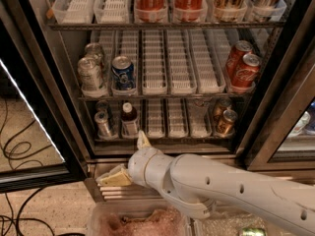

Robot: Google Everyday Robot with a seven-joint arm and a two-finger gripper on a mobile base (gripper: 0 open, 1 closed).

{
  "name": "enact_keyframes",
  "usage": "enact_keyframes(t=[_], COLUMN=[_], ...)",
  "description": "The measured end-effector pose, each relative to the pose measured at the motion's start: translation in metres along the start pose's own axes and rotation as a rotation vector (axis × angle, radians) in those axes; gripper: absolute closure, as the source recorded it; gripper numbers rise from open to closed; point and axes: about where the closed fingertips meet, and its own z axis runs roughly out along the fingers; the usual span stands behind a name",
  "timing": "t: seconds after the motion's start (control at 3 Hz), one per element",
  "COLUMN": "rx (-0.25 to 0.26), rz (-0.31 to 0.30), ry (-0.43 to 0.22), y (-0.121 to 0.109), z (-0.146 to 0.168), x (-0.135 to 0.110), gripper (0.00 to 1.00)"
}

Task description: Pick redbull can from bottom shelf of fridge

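The fridge (45,102) stands open in the camera view. The redbull can (103,124), slim and silver, stands at the front of the leftmost lane of the bottom shelf (173,118), with another small can behind it. My gripper (127,159) is open and empty. It hangs in front of the fridge base, below the shelf and a little right of the can. One pale fingertip (142,139) points up at the shelf edge; the other (112,177) points left over the ribbed base.
A dark bottle with a white label (129,120) stands just right of the can. Bronze-gold cans (226,121) are at the shelf's right end. The rack above holds silver cans (90,75), a blue can (123,72) and red cola cans (243,70). A clear bin (138,221) is below my arm.
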Motion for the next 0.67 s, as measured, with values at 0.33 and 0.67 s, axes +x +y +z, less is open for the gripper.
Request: enact_keyframes(t=[0.33, 0.67], rx=[-0.039, -0.076], rz=[-0.020, -0.042], ry=[-0.034, -0.102], y=[0.003, 0.005], z=[0.019, 0.049], x=[-0.002, -0.010], gripper=[0.00, 0.00])
